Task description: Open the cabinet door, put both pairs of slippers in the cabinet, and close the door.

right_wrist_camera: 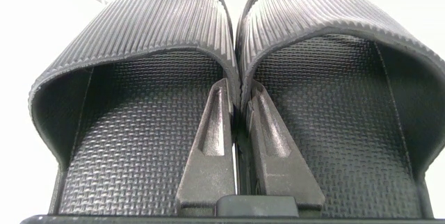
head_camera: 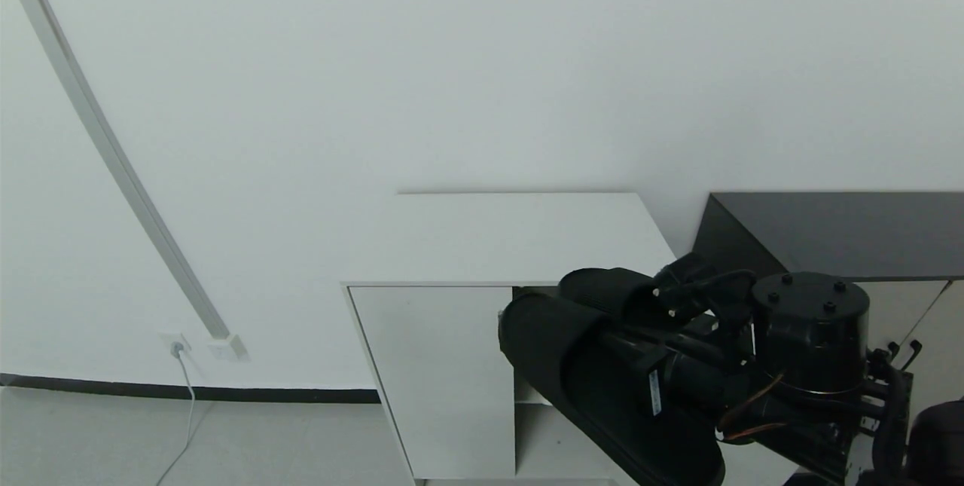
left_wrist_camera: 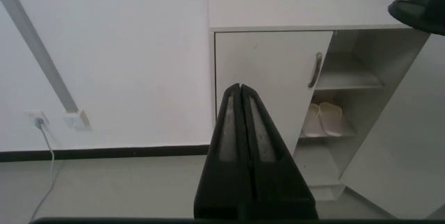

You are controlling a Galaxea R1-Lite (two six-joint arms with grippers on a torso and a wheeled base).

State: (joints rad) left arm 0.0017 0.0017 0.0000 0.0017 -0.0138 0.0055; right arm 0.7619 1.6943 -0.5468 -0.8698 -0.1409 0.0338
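The cabinet (left_wrist_camera: 268, 57) stands on the floor (left_wrist_camera: 104, 189). Inside, pale slippers (left_wrist_camera: 325, 118) lie side by side on a lower shelf (left_wrist_camera: 314, 138).

Black slippers (right_wrist_camera: 174, 43): ribbed straps, cross-hatched footbeds. Cream slippers (left_wrist_camera: 324, 118): plain. Cabinet (head_camera: 504, 237): white, unpatterned; handle (left_wrist_camera: 316, 69) silver-grey. Neighbouring unit (head_camera: 843, 233): dark grey top. Wall (head_camera: 452, 56): white. Baseboard (head_camera: 188, 393): black. Floor (head_camera: 90, 441): light grey.

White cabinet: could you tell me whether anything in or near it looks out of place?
Nothing stands out. The pale slippers sit side by side on a shelf in the open white cabinet; the right gripper pinches the black ribbed slippers together.
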